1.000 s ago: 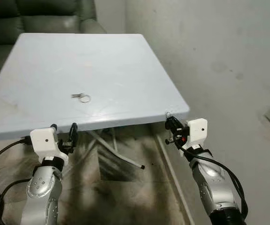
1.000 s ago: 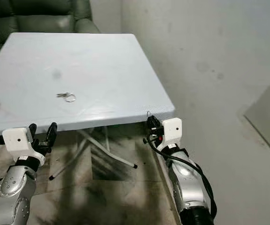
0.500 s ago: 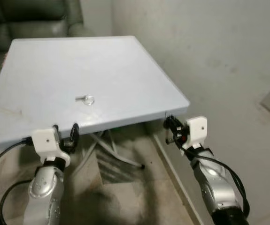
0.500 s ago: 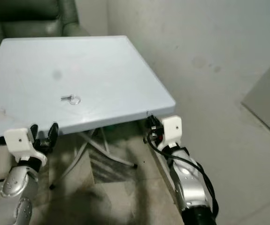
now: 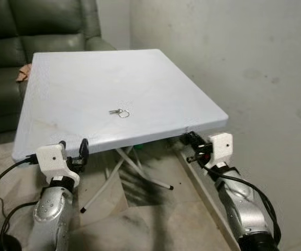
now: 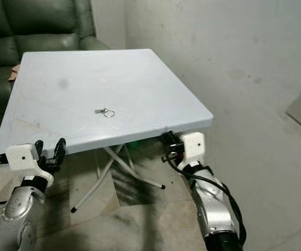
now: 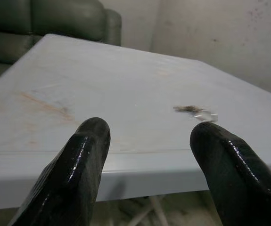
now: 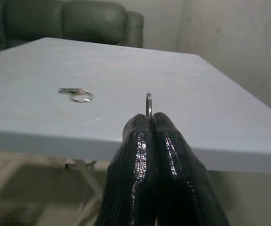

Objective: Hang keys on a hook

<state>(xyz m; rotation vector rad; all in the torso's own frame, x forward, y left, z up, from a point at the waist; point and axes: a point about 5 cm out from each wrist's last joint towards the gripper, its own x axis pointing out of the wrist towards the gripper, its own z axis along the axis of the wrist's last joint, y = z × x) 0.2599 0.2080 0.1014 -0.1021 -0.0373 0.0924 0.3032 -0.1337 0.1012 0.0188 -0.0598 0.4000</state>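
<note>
The keys [image 5: 119, 112] lie mid-worktop [image 5: 155, 78], at about 1 o'clock from the released left hand [image 5: 73, 148] and 10 o'clock from the right hand [image 8: 148, 126], which is clenched on a small ring [image 8: 148, 104].

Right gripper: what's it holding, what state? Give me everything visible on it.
The right gripper has two long glossy black fingers pressed shut together, pinching a thin silver metal ring that stands upright, edge-on, above the fingertips. It sits on a white block at the end of a silver arm with a black cable, held close to the near right corner of the pale grey table. Whether it touches the table edge cannot be told.
</note>
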